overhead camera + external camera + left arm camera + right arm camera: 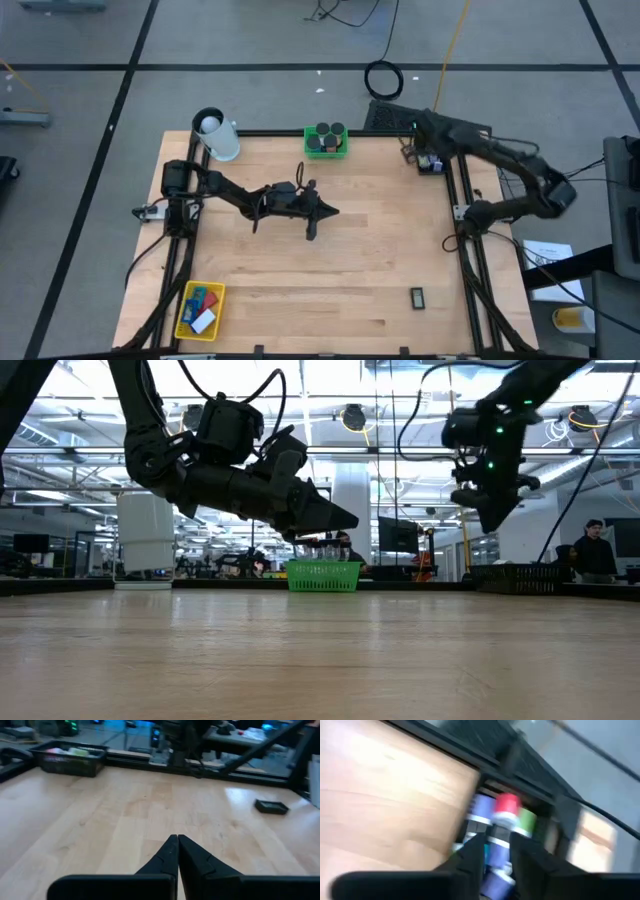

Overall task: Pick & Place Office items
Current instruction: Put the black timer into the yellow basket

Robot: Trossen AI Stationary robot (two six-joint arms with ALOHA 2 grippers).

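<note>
- High view: the left gripper (325, 212) is stretched low over the middle of the wooden table (380, 250), fingers clenched together, nothing between them. The right gripper (428, 150) hangs over a small black tray (431, 164) at the table's far right edge. A green basket (326, 141) of dark cylinders sits at the far edge; a yellow basket (199, 310) with red, blue and white blocks sits at the near left corner. A white cylinder (218, 136) stands at the far left corner. A small dark item (418, 296) lies alone near the front right.
- Low view: the left gripper (340, 520) hovers clear of the tabletop, and the right gripper (492, 518) is also raised. A person (592, 555) stands in the background.
- Left wrist view: its fingertips (172, 842) touch, empty.
- Right wrist view: the fingers (472, 851) flank a red-capped piece (504, 815) among blue, purple and green pieces in the tray; whether they grasp it cannot be told.
</note>
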